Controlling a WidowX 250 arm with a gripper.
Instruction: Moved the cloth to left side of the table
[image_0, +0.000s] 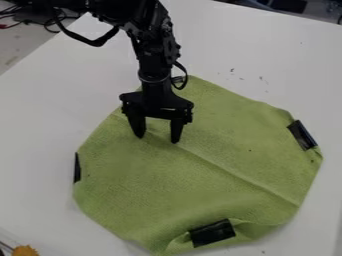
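green cloth (180, 180), on white table (40, 120), jaws spread apart over it, touch unclear

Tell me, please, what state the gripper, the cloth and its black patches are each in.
Gripper: open, fingers apart, over the cloth's upper part; contact unclear.
Green cloth: spread out, not bunched up, with a long slanting crease and a rumpled near edge.
Near black patch: on the cloth's rumpled edge.
Right-hand black patch: on the cloth's edge, tilted in the picture.
Left-hand black patch: at the cloth's edge.
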